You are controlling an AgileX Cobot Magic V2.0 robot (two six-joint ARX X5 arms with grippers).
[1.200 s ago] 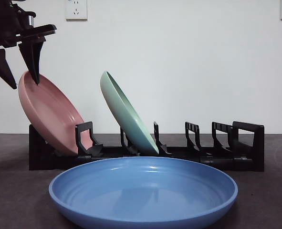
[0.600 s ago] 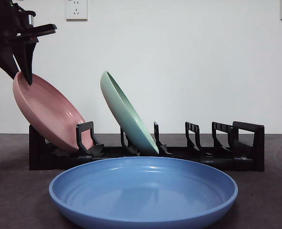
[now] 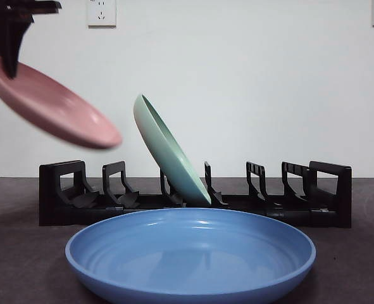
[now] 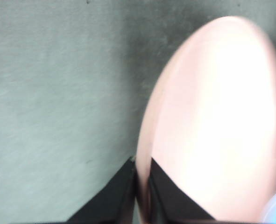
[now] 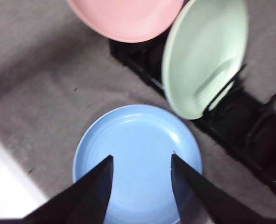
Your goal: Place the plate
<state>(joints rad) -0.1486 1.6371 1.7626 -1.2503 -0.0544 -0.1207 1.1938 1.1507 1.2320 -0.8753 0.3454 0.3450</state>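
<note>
We see a grey counter [image 3: 22,266] with a blue plate [image 3: 190,253] at its near edge. Behind it stands a black rack [image 3: 193,199] holding a tilted green plate [image 3: 169,152]; its other slots are free. Above the rack's end, in open air, the left claw [image 3: 8,54] pinches the rim of a glossy pink plate [image 3: 50,104]. The right claw [image 5: 141,163] hangs spread apart above the blue plate, gripping nothing.

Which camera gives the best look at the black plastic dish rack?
The front view: the black plastic dish rack shows full length, every slot visible, the mint green plate leaning in one. The right wrist view shows it from above, blurred and partly covered by plates. The left wrist view shows only a sliver of it.
</note>
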